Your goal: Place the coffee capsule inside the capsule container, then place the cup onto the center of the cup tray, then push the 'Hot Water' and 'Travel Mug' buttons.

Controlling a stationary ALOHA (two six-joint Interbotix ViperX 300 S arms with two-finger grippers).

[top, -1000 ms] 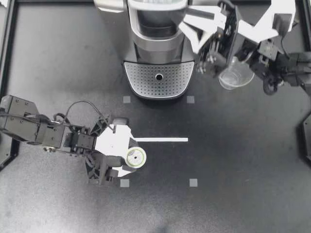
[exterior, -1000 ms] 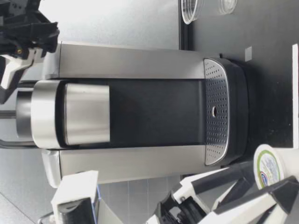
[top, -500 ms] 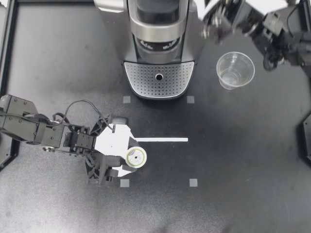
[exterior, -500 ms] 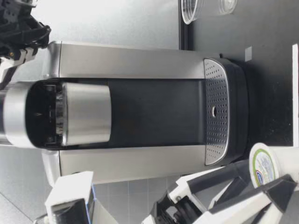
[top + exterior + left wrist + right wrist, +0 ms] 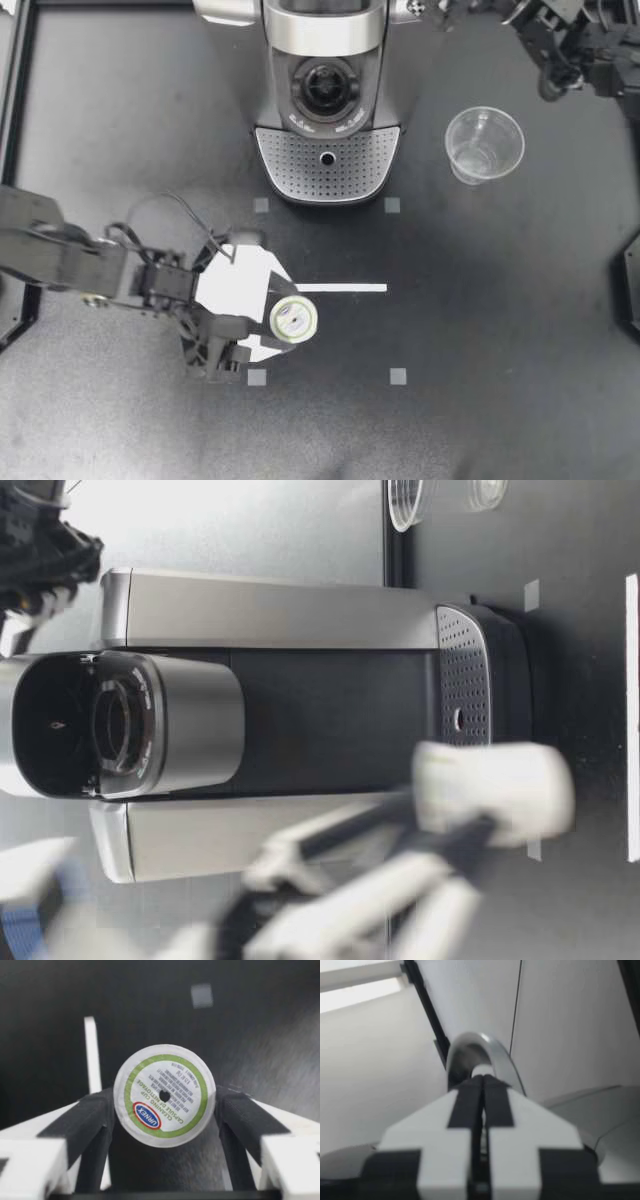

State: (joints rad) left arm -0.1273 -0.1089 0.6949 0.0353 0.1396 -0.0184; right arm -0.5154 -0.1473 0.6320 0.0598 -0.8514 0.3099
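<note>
Coffee machine (image 5: 325,100): the lid, shut a second ago and half raised half a second ago, is now fully up. The capsule container (image 5: 325,88) is thereby exposed from above and also faces the low view (image 5: 115,725). The opening step is judged complete, so the way is clear for loading.

Right tool (image 5: 482,1082): it is seen in its own wrist view and partly at the upper left edge of the low view, its arm having drawn back toward the far right corner of the surface (image 5: 500,330). The fingers are pressed together with nothing seen between them. The lid's silver handle (image 5: 480,1052) lies just ahead (contact cannot be told).

Containers:
- The capsule container is empty, with a dark well and no capsule seated.
- The cup tray (image 5: 327,160) is bare, and only its perforated plate shows.
- The cup (image 5: 484,145) is clear, upright and empty. It stands on the surface beside the machine, on the right arm's side and apart from the tray. It was half hidden by that arm a second ago and is now in the open, on the same spot.

Coffee capsule (image 5: 293,320): it is clamped foil-up in the left tool (image 5: 285,322), with both fingers (image 5: 95,1115) touching its sides, opened only to the capsule's width. It has shifted slightly toward the middle, near the white strip (image 5: 340,288), and is smeared in the low view (image 5: 495,790). It is well apart from the machine, so a carry to the open well is judged to be next.
</note>
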